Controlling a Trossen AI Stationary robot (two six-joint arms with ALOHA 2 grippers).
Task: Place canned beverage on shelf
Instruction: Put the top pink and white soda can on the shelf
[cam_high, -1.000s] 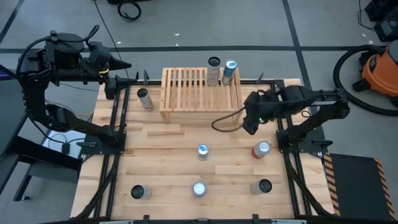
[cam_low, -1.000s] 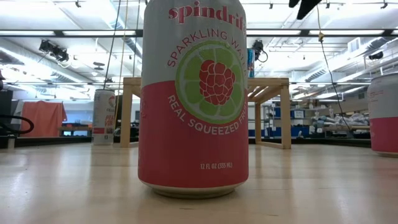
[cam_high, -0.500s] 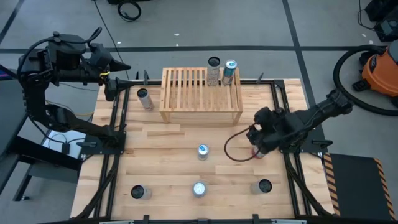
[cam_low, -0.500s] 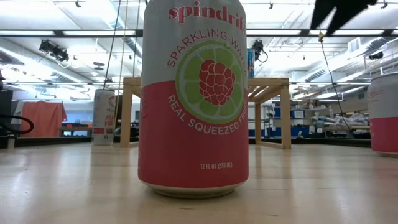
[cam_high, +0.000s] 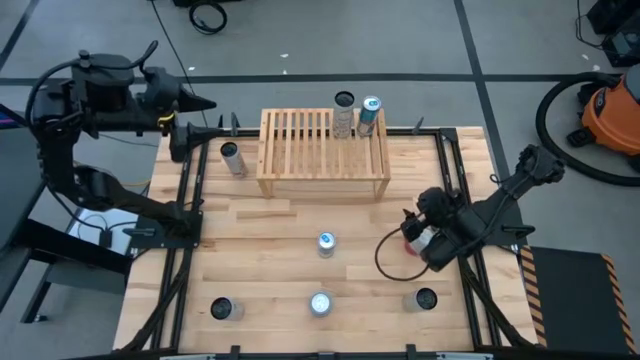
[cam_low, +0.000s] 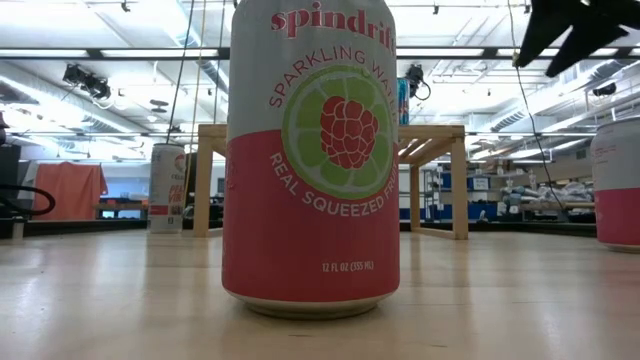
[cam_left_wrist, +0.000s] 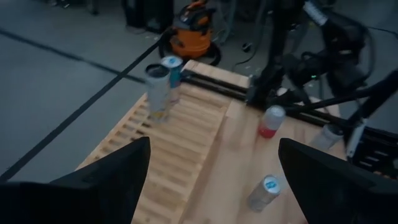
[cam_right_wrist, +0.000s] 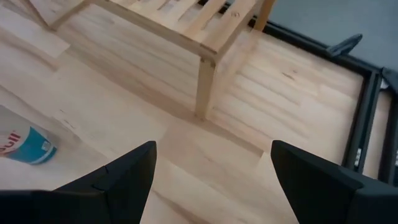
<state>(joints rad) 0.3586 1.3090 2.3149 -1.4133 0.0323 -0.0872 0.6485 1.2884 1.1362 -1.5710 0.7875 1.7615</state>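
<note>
The pale wooden shelf (cam_high: 323, 150) stands at the table's far middle, with two cans (cam_high: 344, 112) (cam_high: 371, 112) upright on its slatted top at the far right corner. A red can (cam_high: 413, 239) stands on the table near the right edge. My right gripper (cam_high: 428, 236) hovers over and beside it, open and empty; its own view (cam_right_wrist: 211, 186) shows the shelf's near right leg (cam_right_wrist: 205, 81) and bare table. The gripper's dark fingers show high in the low view (cam_low: 575, 30). My left gripper (cam_high: 205, 104) waits open above the table's far left corner, and it also shows open in its own view (cam_left_wrist: 211, 180).
More cans stand on the table: one left of the shelf (cam_high: 232, 157), one in the middle (cam_high: 326, 243), three along the near edge (cam_high: 222, 309) (cam_high: 320, 303) (cam_high: 425, 299). A pink-and-grey can (cam_low: 312, 150) fills the low view. A black frame (cam_high: 455, 200) borders the table.
My right gripper has swung from beside the shelf's near right corner toward the table's near and right edges, ending over the red can. It has turned about on the way. The cans and the shelf have stayed put.
</note>
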